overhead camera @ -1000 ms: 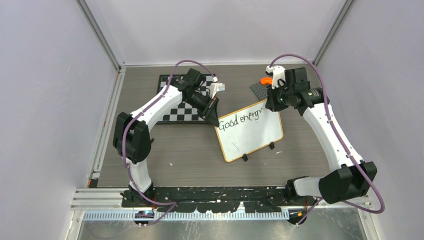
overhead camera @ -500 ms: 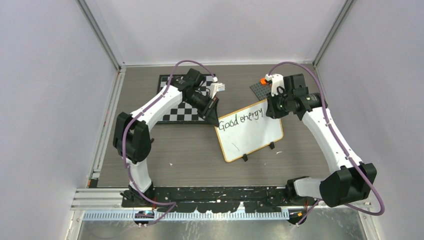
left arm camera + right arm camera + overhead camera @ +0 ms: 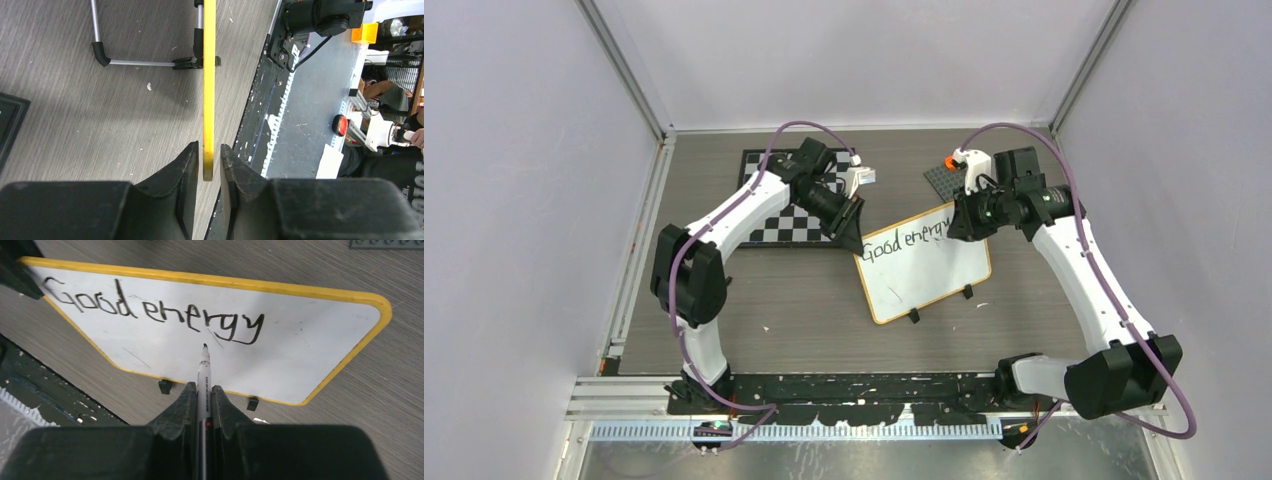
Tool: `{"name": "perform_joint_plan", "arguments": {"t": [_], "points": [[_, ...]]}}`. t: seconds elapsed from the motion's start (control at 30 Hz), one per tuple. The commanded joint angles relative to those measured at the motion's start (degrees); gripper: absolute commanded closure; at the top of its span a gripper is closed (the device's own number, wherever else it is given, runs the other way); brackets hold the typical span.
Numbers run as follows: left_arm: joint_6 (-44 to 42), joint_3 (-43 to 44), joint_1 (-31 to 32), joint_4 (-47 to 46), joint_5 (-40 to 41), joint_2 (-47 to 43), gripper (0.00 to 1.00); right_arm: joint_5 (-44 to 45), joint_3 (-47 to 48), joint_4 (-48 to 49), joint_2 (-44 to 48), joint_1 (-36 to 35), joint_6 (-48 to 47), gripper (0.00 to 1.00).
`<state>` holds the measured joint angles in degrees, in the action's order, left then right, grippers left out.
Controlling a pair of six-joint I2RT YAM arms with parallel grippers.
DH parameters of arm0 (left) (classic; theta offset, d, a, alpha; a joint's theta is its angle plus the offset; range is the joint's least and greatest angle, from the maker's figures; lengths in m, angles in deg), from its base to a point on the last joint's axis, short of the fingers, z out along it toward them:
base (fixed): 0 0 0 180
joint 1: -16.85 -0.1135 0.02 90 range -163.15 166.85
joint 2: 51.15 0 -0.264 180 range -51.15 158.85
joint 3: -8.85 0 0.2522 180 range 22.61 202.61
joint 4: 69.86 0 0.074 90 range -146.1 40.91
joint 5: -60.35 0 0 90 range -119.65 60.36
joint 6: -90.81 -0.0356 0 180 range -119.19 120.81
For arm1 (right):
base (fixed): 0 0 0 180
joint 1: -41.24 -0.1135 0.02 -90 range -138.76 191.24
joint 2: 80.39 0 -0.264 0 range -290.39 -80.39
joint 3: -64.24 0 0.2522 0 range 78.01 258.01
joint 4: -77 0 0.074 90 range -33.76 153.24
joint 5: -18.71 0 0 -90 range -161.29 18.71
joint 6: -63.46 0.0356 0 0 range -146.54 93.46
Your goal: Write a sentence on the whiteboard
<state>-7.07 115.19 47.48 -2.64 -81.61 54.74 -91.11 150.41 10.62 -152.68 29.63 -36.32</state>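
On the grey wood-grain worktop [image 3: 804, 300], towards its middle and a little right, stood the whiteboard [image 3: 929, 275], skewed so that its two small black feet [image 3: 914, 315] pointed at the arm bases and its yellow rim ran slantwise to the worktop's edges. From the left wrist a thin wire leg [image 3: 135, 62] with a black tip showed behind the rim, resting on the worktop. Across the far part of the white face ran "Good energy" [image 3: 150, 310] in black, uneven hand. The right fingers [image 3: 187, 397] were clamped on a marker [image 3: 202, 375], which stuck out forward between them over the board; its black tip sat just below the last letters, beside a faint stray stroke, and I could not tell whether it touched the surface. At the board's far left corner the left fingers [image 3: 190, 160] stood one on each side of the yellow rim, slightly apart, with a sliver of gap showing on both sides, so they straddled it rather than pinched it. Beyond that corner, under the left arm, lay a chessboard [image 3: 789, 225] flat on the worktop. Farther right, near the back, lay a small grey studded plate [image 3: 941, 180], partly hidden by the right wrist
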Motion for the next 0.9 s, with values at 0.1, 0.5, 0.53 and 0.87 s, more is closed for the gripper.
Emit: {"name": "perform_joint_plan", "arguments": {"t": [0.1, 0.5, 0.53, 0.87], "points": [[-0.1, 1.8, 0.3, 0.2, -1.5, -0.5, 0.69, -6.4, 3.2, -4.0, 3.9, -0.9, 0.7, 1.00], [2.0, -0.8, -1.6, -2.4, -1.1, -2.6, 0.46, -7.3, -0.5, -0.5, 5.7, -11.6, 2.1, 1.00], [2.0, -1.0, -1.6, -2.5, -1.0, -2.6, 0.46, -8.2, -1.0, -0.5, 5.9, -12.8, 1.6, 1.00], [4.1, -1.7, -1.9, -5.2, -3.2, -1.3, 0.49, -8.6, -8.9, 5.4, 7.4, -18.8, -0.9, 1.00]]}}
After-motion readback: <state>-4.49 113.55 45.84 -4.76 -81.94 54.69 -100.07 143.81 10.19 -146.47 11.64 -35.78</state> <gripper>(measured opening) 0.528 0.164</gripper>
